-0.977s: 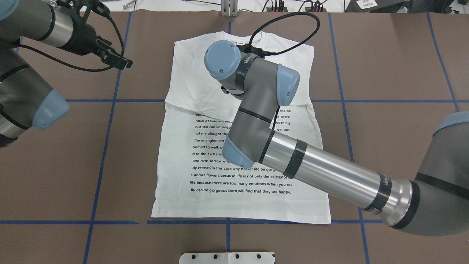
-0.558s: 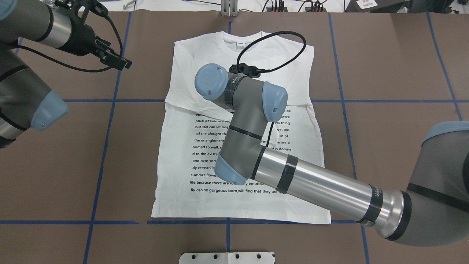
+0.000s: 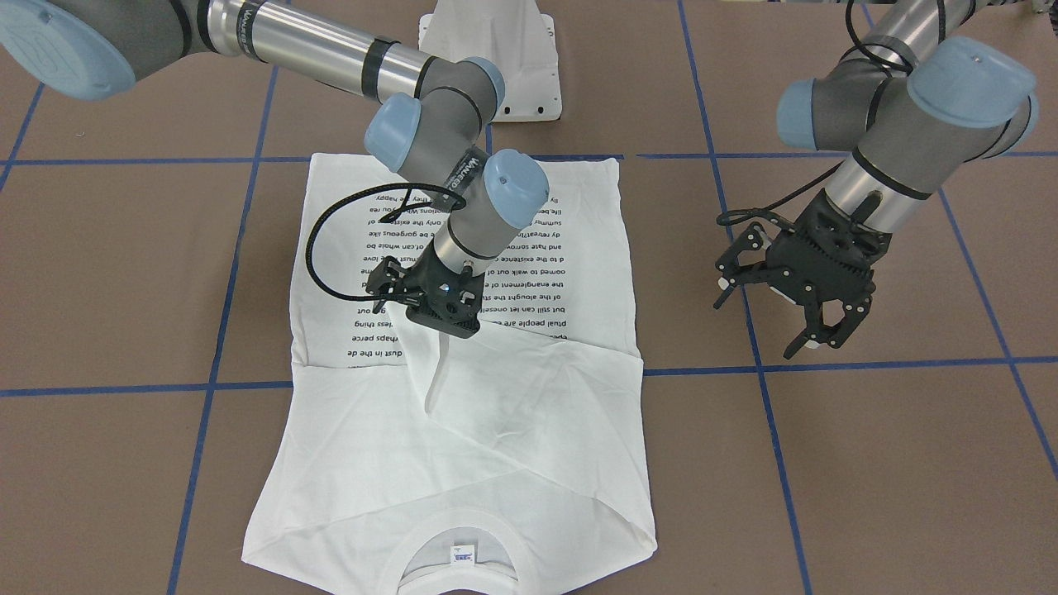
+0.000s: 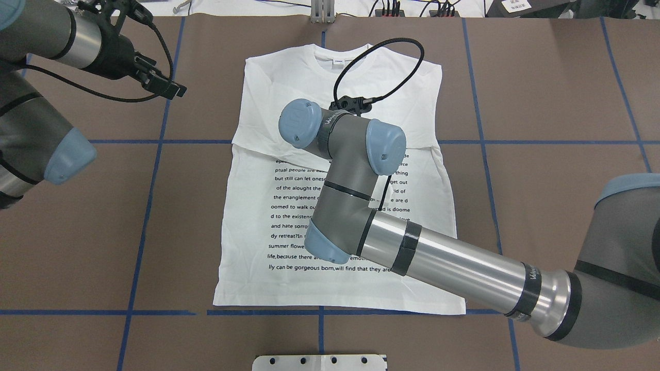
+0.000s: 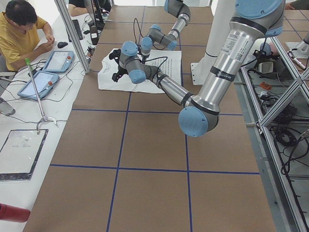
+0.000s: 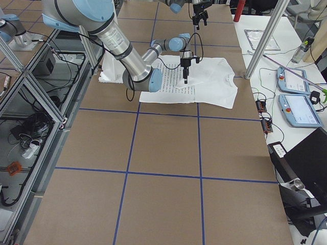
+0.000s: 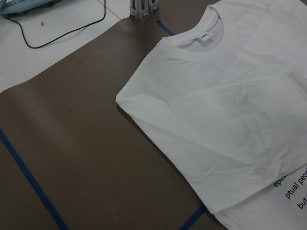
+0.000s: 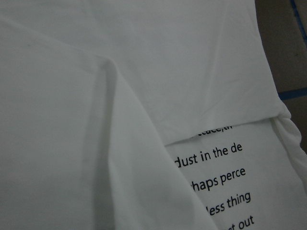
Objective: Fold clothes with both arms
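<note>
The white T-shirt (image 3: 512, 446) lies flat on the brown table with the text face up, the neck away from the robot and the sleeves folded in over the chest (image 4: 268, 103). My right gripper (image 3: 442, 322) is over the middle of the shirt, open and empty, close above the fabric. In the overhead view its own wrist hides it. The right wrist view shows the folded fabric (image 8: 72, 124) close up. My left gripper (image 3: 826, 335) is open and empty, hovering above bare table beside the shirt's shoulder (image 7: 144, 100).
The white pedestal base (image 3: 496, 58) stands at the robot's edge of the table. Blue tape lines (image 4: 154, 141) cross the brown table. A metal post (image 4: 320, 13) stands beyond the neck. An operator (image 5: 19, 29) with tablets sits at a side table.
My right arm has drawn back toward the robot, from the collar to the shirt's middle. The left arm has barely moved.
</note>
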`<state>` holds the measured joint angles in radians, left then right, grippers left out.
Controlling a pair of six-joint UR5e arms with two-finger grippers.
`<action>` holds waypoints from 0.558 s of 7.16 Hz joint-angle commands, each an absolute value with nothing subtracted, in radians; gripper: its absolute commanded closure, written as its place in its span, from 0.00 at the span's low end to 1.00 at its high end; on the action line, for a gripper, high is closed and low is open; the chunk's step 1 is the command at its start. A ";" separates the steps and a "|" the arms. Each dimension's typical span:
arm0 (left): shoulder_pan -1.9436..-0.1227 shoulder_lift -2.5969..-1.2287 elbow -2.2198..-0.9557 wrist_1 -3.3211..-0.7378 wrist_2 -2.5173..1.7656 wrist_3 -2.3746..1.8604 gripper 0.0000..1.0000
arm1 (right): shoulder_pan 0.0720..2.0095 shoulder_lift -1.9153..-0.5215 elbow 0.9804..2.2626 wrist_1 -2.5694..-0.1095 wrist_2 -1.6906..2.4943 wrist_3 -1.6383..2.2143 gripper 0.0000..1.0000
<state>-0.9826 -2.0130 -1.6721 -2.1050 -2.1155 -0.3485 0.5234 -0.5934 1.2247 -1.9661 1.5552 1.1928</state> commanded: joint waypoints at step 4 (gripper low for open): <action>-0.976 -2.020 -1.677 -2.112 -2.115 -0.423 0.00 | 0.656 -0.828 1.416 -2.071 1.477 0.769 0.00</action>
